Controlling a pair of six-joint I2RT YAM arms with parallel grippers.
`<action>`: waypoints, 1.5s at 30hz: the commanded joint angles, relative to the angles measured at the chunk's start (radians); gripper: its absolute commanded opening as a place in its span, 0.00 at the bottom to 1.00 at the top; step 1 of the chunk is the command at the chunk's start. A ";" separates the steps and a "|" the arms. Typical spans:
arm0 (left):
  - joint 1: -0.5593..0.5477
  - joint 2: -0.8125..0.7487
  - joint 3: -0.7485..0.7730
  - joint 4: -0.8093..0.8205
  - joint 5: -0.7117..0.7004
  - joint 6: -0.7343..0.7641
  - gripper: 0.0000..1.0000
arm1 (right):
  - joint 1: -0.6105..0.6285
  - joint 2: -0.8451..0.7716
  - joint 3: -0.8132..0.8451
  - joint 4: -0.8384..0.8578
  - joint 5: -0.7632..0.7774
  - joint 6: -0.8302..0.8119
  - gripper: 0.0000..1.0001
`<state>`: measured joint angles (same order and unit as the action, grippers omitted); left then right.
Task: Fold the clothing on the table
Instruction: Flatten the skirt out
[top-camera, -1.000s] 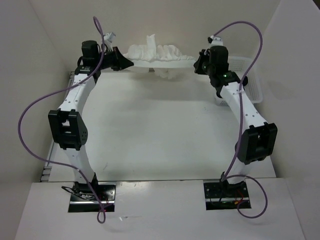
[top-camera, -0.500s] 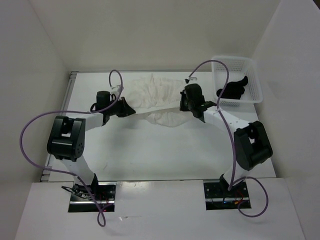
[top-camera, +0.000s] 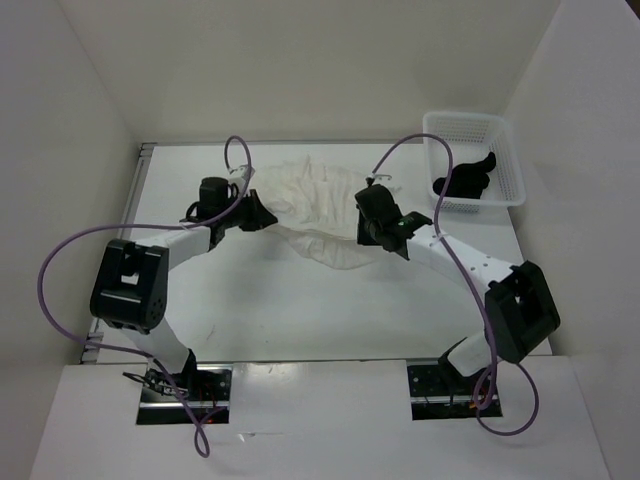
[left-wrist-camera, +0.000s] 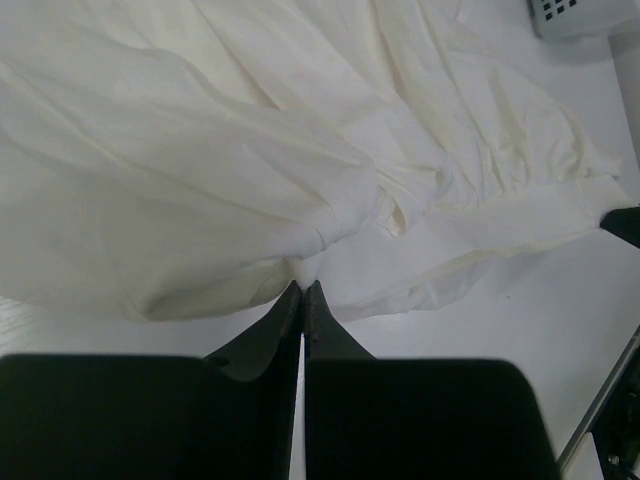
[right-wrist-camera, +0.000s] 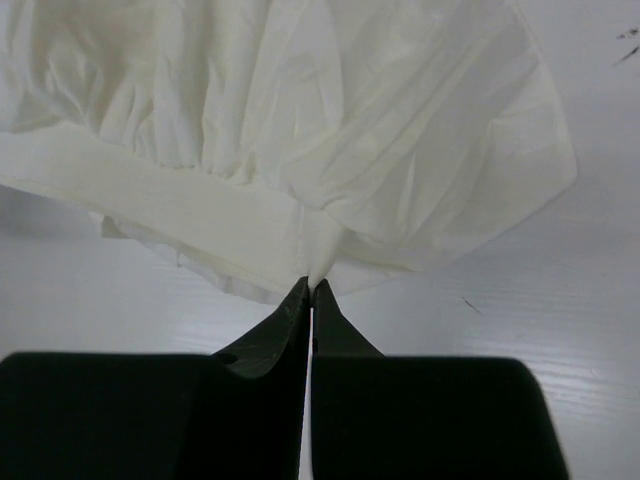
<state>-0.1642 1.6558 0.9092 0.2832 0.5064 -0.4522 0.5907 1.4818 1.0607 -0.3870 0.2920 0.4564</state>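
Clothing (top-camera: 310, 205) lowered, left claw (left-wrist-camera: 303, 290) and right claw (right-wrist-camera: 311, 285) clamping it; black item (top-camera: 465, 178) overhead only.

- We look down from high behind the near edge over the whole table (top-camera: 300, 310);
- our left wrist view faces closely past the left gripper (left-wrist-camera: 302, 290) onto the clothing (left-wrist-camera: 250, 150);
- our right wrist view does likewise past the right gripper (right-wrist-camera: 310, 285); all three share the clothing.
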 joint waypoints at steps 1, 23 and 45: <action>0.003 0.057 0.069 0.005 -0.015 0.007 0.03 | -0.017 0.024 0.001 -0.041 0.052 0.012 0.00; 0.130 0.641 1.071 -0.161 0.118 -0.077 0.06 | -0.367 0.724 1.039 -0.023 0.056 -0.237 0.00; 0.031 0.165 0.100 -0.036 0.168 -0.154 0.07 | -0.221 0.250 0.250 -0.159 -0.172 0.071 0.00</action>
<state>-0.1249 1.8965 1.0386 0.2333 0.6674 -0.5911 0.3523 1.8240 1.3808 -0.4595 0.1158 0.4313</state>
